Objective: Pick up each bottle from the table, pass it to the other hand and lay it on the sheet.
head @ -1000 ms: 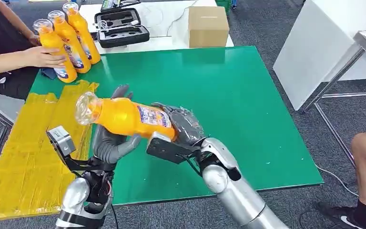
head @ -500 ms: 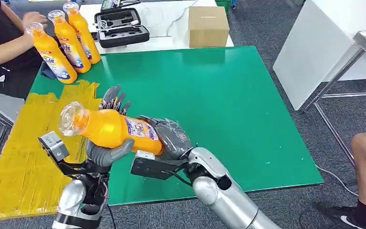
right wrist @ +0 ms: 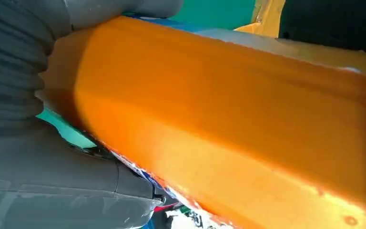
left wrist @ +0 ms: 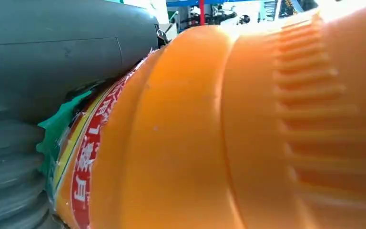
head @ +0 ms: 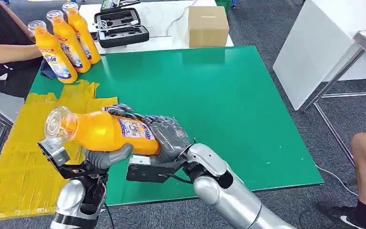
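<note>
Two robot hands hold one orange bottle in the air.

The orange bottle [head: 106, 131] lies on its side above the near edge of the green table [head: 209, 95], with its clear cap pointing out over the yellow sheet [head: 24, 157]. The right hand [head: 169, 136] is wrapped around the bottom end of the bottle and grips it. The left hand [head: 107, 155] is under the bottle's middle, with its thumb below and its fingers curled over the far side, so it grips the bottle too (up close, the bottle is pressed right against each grey hand). Three more orange bottles [head: 66, 40] stand upright in a row at the far left corner of the table, just past the sheet. A person's arm [head: 9, 52] reaches in beside them. Behind the table sit a cardboard box [head: 208, 26] and an open black case [head: 121, 28].
</note>
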`<state>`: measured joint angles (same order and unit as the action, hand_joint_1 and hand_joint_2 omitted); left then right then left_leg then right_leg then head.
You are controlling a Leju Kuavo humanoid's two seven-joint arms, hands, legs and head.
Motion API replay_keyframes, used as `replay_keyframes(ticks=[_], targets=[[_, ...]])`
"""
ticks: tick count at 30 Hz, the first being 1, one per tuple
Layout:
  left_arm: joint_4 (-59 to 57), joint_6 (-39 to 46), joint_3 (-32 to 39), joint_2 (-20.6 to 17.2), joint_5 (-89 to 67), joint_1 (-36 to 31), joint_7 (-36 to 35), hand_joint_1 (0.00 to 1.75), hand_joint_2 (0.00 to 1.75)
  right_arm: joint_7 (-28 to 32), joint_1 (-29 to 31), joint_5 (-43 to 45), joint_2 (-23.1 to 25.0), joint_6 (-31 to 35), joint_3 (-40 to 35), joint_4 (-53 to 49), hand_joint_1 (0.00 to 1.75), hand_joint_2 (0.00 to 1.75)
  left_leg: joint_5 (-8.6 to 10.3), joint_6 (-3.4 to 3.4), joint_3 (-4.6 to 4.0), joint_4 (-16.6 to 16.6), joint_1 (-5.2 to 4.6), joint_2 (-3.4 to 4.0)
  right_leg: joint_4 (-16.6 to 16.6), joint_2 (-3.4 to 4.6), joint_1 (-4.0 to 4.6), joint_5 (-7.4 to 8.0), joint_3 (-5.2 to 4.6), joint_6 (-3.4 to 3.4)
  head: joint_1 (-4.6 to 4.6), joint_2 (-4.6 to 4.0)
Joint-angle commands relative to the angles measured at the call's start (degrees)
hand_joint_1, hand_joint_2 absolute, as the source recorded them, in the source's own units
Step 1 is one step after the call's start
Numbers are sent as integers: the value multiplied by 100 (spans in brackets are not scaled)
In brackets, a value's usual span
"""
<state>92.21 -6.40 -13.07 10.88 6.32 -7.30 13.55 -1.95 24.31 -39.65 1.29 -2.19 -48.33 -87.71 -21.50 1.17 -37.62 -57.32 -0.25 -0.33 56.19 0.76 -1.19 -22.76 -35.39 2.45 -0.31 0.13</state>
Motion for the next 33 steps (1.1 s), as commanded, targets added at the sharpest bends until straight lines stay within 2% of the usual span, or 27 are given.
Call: replay_keyframes(ticks=[1, 5, 6, 8, 9, 10, 11, 12, 15, 21, 25, 28, 33], targets=[[-363, 81, -9, -51, -146, -346, -75, 175, 175, 135, -9, -51, -110, -149, -710, -110, 175, 175, -12, -10, 27, 0, 8, -8, -3, -16, 10, -13, 32, -14, 0, 0], [-348, 68, 25, -55, -146, -338, -76, 175, 175, 110, -18, -52, -111, -129, -612, -82, 175, 175, -4, -6, 13, 3, 3, -5, -3, -10, 4, -5, 16, -8, 0, 0], [-349, 93, 53, -62, -158, -350, -67, 175, 175, 83, -27, -52, -108, -97, -541, -76, 175, 175, -14, -11, 32, -1, 10, -6, -3, -15, 12, -14, 36, -15, 0, 0], [-344, 132, 82, -76, -190, -369, -59, 175, 175, 55, -27, -51, -123, -60, -456, -74, 169, 175, -5, -7, 17, 3, 5, -6, -4, -12, 6, -7, 20, -9, 0, 0], [-336, 203, 85, -101, -305, -380, -50, 175, 175, 40, -65, -24, -106, -25, -371, -93, 35, 175, -14, -11, 31, -1, 9, -7, -3, -15, 11, -14, 36, -15, 0, 0], [-324, 334, 31, -175, -630, -400, -14, 175, 175, -12, -62, -39, -119, -6, -311, -97, 0, 175, -11, -10, 26, 0, 8, -5, -3, -13, 10, -11, 29, -12, 0, 0], [-309, 558, -7, -252, -1136, -433, 44, 175, 175, -82, -41, 2, -143, -22, -215, -82, 0, 175, -5, -7, 16, 2, 5, -8, -3, -14, 7, -7, 20, -10, 0, 0], [-340, 820, -17, -361, -1845, -517, -5, 175, 175, -159, -6, 4, -177, 2, -53, -75, 0, 0, -12, -11, 29, -1, 10, -10, -3, -19, 12, -13, 35, -15, 0, 0], [-422, 865, 149, -403, -2162, -641, -27, 175, 175, -112, 35, 137, -204, -59, 201, -113, 0, 0, -11, -12, 28, -5, 9, -10, 3, -19, 11, -13, 33, -16, -4, 0], [-413, 842, 160, -351, -2195, -609, -14, 175, 175, -113, -7, 122, -168, -68, 184, -124, 0, 0, -5, -7, 18, 1, 3, -1, -1, -10, 5, -5, 18, -9, 0, 0], [-719, 2408, 378, -763, -5686, -863, -453, 175, 175, -157, 9, 256, -239, 51, 764, -422, 0, 0, -9, -10, 24, -2, 7, -6, 1, -16, 9, -10, 27, -13, 0, 0], [-1141, 2935, 714, -1109, -7322, -950, -794, 175, 175, -120, -20, 387, -424, -14, 1139, -728, 0, 0, -4, -9, 19, 0, 4, -2, 2, -10, 5, -5, 19, -12, 0, 0], [-2804, 2888, 620, -1736, -9141, -1555, -1478, 175, 175, -59, 168, 528, -582, -169, 1264, -785, 0, 0, -1, -11, 28, 4, 6, -6, -2, -15, 7, -4, 26, -14, 0, 0]])
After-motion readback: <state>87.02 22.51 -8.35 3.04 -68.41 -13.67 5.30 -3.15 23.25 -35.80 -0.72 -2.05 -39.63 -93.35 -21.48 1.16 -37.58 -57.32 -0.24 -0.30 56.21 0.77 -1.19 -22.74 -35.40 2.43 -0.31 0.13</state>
